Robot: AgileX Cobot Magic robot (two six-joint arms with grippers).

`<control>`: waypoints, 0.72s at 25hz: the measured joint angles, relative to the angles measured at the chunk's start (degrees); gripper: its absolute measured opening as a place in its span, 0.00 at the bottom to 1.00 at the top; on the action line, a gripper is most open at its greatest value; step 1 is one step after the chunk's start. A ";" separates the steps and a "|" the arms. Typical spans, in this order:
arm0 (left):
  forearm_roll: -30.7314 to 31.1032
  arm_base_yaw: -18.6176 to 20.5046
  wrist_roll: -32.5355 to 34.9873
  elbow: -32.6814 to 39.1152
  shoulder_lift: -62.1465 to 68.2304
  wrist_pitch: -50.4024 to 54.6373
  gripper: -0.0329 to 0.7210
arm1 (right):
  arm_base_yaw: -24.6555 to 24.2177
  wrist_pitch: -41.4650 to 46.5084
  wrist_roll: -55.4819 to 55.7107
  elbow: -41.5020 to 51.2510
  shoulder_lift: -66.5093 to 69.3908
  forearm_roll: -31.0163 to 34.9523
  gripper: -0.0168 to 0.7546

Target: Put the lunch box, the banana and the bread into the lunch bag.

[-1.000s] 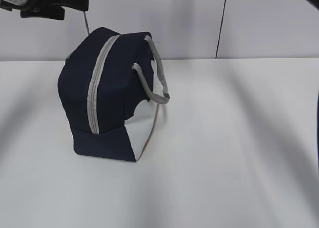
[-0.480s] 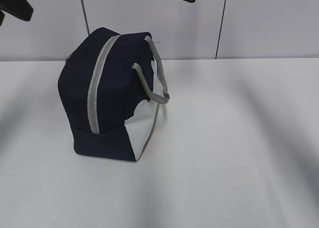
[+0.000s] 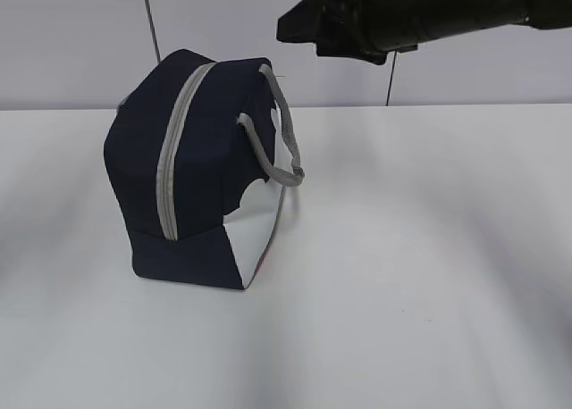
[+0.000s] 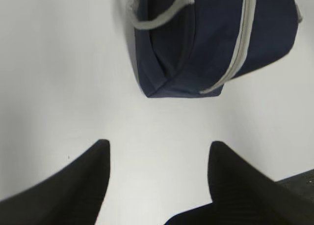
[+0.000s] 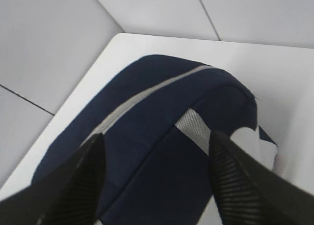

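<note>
The table [image 3: 420,275] is seen as a bare white surface in the foreground of the exterior view. Farther back, left of centre, the bag [image 3: 192,172] is set on it, zipped shut, with the grey zipper [image 3: 174,150] running over its top and down the near face. The grey handles [image 3: 277,132] are draped over its right side, above the white end panel [image 3: 255,235].

In the left wrist view, the left gripper [image 4: 158,158] is held above bare table with its jaws apart and nothing between them; the bag [image 4: 216,38] is seen just beyond the fingertips [image 4: 95,158], not touched.

In the right wrist view, the right gripper [image 5: 156,151] is held over the bag [image 5: 142,141], jaws apart and empty, a handle [image 5: 196,129] seen between the fingers [image 5: 230,176]. In the exterior view the right arm [image 3: 402,16] is seen blurred at the top, above and to the right of the bag.

Behind the table a pale panelled wall [image 3: 71,43] is seen.
</note>
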 joint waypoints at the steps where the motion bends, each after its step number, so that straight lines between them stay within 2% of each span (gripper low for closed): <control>1: 0.00 0.00 0.00 2.39 -1.88 -0.22 0.62 | 0.54 1.97 -0.50 2.03 -1.19 0.07 0.65; 8: 1.40 0.00 -1.23 16.78 -18.86 -1.15 0.62 | 3.30 12.46 -4.37 15.40 -10.75 0.93 0.65; 13: 2.66 0.00 -1.79 24.97 -32.61 -1.03 0.62 | 3.30 13.38 -5.99 19.61 -15.60 1.13 0.65; 18: 3.06 0.00 -2.03 30.19 -44.35 -0.16 0.62 | 3.40 13.60 -6.56 21.44 -19.81 1.27 0.65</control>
